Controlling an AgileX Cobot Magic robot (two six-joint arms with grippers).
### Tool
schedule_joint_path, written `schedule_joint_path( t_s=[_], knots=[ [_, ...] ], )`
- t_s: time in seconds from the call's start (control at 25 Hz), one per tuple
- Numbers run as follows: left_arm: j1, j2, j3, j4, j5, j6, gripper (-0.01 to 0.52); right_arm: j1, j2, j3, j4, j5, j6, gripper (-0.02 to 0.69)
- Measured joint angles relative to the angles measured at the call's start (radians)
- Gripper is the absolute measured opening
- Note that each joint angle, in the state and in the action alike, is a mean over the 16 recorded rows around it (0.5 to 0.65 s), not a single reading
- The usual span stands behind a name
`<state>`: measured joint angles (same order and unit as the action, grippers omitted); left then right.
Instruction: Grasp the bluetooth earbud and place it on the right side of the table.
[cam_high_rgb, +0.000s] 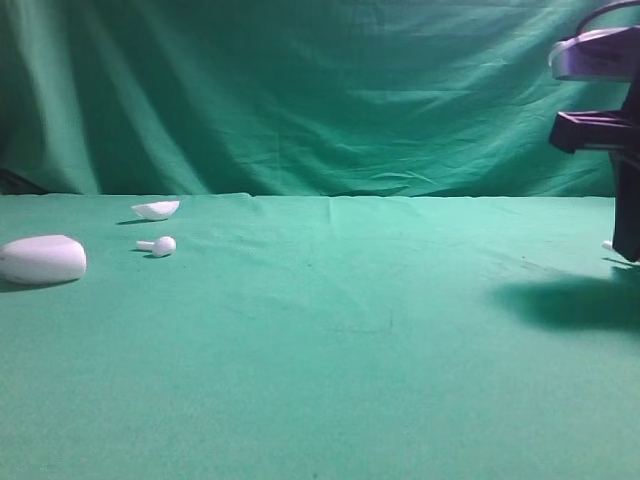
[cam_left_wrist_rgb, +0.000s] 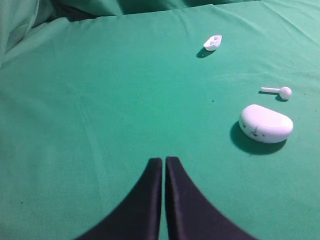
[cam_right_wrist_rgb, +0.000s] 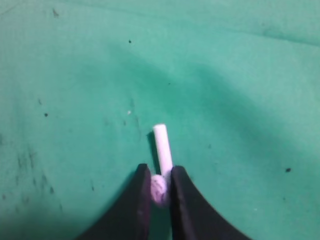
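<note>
At the far right edge of the high view, right gripper pinches the bluetooth earbud by its head above the table; left gripper sits closed, holding nothing.

Light is even and moderately bright, coming from above, with a green cast across every view. A soft dark shadow lies on the surface at the right of the exterior view. The right wrist view is dimmer, grainy and slightly blurred.
</note>
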<state>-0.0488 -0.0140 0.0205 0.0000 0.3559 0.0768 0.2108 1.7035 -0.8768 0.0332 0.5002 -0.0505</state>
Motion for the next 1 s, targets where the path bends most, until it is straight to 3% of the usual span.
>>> schedule_joint_path(
  t_s=[0.28, 0.8, 1.0],
  knots=[
    [0.000, 0.000, 0.000, 0.000, 0.000, 0.000, 0.000, 0.000, 0.022, -0.001, 0.001, -0.009, 0.001, 0.133],
    [0.000, 0.000, 0.000, 0.000, 0.000, 0.000, 0.000, 0.000, -0.009, -0.021, 0.003, 0.039, 0.001, 0.324],
    [0.000, 0.000, 0.000, 0.000, 0.000, 0.000, 0.000, 0.000, -0.110, -0.045, 0.008, 0.123, 0.001, 0.284]
  ],
)
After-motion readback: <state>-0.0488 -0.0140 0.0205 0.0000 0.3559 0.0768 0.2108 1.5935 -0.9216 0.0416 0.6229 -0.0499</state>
